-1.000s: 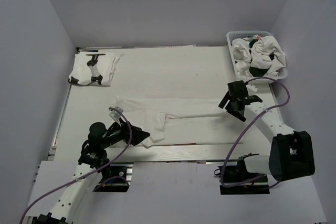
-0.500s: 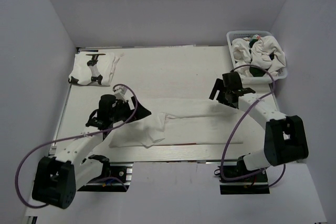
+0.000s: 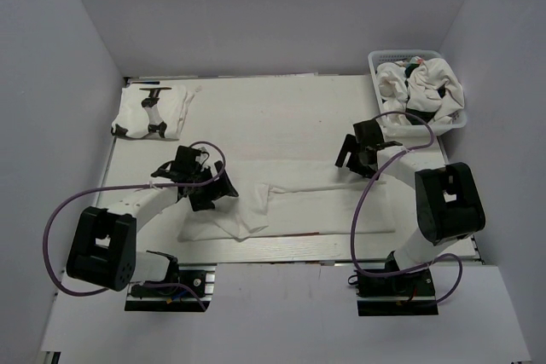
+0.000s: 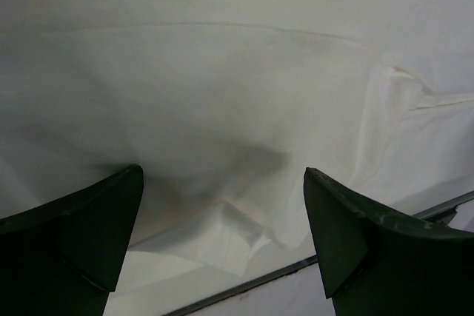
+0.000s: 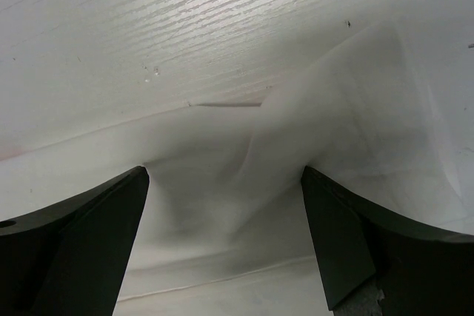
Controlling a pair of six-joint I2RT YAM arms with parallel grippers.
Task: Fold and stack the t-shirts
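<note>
While pale grey walls (image 3: 256, 6) close in the white desk (image 3: 281, 112) on three sides, one white t-shirt (image 3: 328, 208) lies spread along its near edge. A folded t-shirt (image 3: 149, 112) sits at the far left corner, and crumpled t-shirts (image 3: 422, 87) fill the lattice basket (image 3: 380, 61) at the far right corner. Over the spread cloth's two ends, the left fingers (image 3: 217, 189) and the right fingers (image 3: 350, 153) stand wide apart, gripping nothing.

Robot lab cell, plain white walls (image 3: 273, 14), white table (image 3: 281, 108), aluminium rail (image 3: 281, 249)

Crumpled t-shirts (image 3: 425, 87) in the basket (image 3: 401, 50) hide most of their prints.
</note>
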